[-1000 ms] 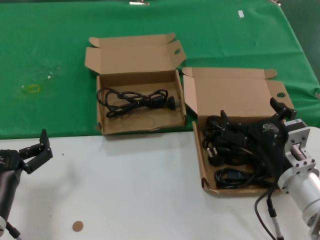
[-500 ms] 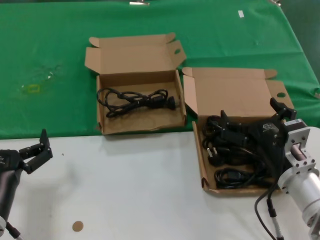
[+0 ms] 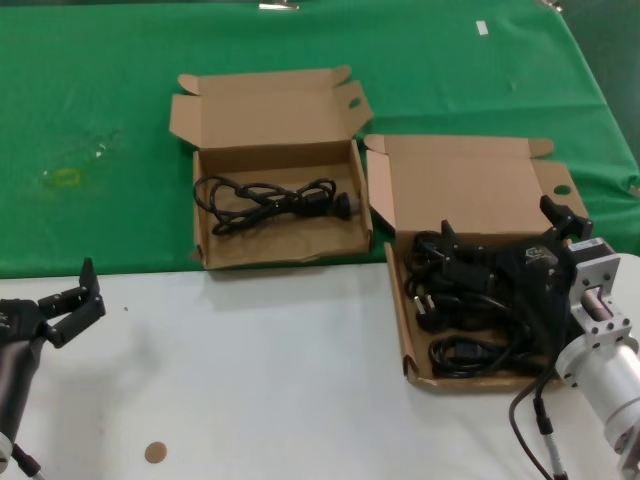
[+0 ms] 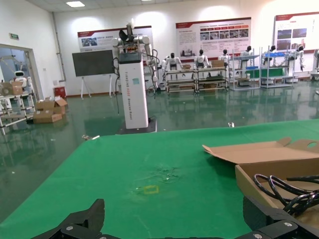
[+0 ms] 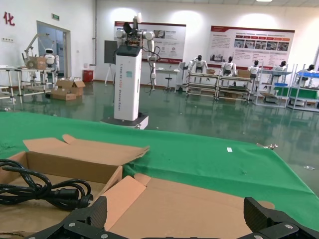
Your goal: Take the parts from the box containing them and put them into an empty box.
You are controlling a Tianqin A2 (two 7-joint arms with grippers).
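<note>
The box containing the parts (image 3: 408, 345) stands at the right on the white table, lid (image 3: 470, 185) folded back. A tangle of black power cords (image 3: 460, 310) fills it. My right gripper (image 3: 500, 225) is open and hovers just over the tangle, holding nothing. In the right wrist view my right gripper (image 5: 178, 215) faces that lid (image 5: 199, 204). The other box (image 3: 280, 258), on the green cloth, holds one black cord (image 3: 270, 200); it also shows in the right wrist view (image 5: 45, 191) and the left wrist view (image 4: 286, 189). My left gripper (image 3: 72, 303) is open and empty at the table's left edge.
A green cloth (image 3: 100, 120) covers the far half of the table, with a small yellow mark (image 3: 62, 177). A small brown disc (image 3: 154, 452) lies on the white table near the front. The hall behind holds a white robot stand (image 5: 127, 84) and shelves.
</note>
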